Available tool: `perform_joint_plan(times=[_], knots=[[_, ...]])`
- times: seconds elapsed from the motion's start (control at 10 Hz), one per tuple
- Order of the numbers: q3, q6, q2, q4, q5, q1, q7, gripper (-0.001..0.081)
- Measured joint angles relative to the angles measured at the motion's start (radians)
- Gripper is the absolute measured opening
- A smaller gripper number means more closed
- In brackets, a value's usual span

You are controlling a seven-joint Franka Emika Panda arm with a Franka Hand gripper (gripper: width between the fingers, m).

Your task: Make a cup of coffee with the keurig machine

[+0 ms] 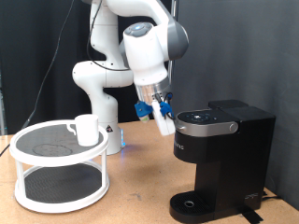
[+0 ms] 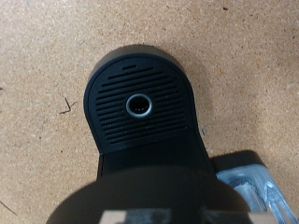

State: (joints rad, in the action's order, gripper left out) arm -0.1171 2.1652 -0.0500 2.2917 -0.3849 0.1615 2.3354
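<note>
The pincer [image 1: 161,110] hangs just beside the upper front corner of the keurig machine [image 1: 222,159], on the exterior view's left of its silver-rimmed button panel [image 1: 206,119], and nothing shows between its fingers; whether they are spread or pressed together cannot be told from either view. The cup [image 1: 86,129] stands well apart, on the top tier of the white mesh stand [image 1: 59,168] at the exterior view's left, so the round drip base [image 2: 138,105] is bare, as the wrist view confirms by looking straight down on its slotted grille and central ring above the wooden worktop [image 2: 47,56]. The step in hand appears to be work at the head of the machine, either its lid or its buttons. Doing it well would call for a slow, square approach: the fingertips should meet the panel or lid edge from above rather than glancing off the rounded corner, and any push should run down through the body so the light machine does not slide on the worktop. The arm rises from its base behind the stand, bends high at the elbow and drops the wrist steeply, the hand tilted slightly toward the machine.
</note>
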Motion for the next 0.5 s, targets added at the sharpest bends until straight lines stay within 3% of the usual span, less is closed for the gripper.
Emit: perform_joint_plan(times=[0.3,0.5], knots=[[0.008,0.022,0.003,0.031,-0.007,0.002,-0.078,0.0],[0.018,0.036,-0.019,0.074,-0.021,0.004,-0.186,0.0]])
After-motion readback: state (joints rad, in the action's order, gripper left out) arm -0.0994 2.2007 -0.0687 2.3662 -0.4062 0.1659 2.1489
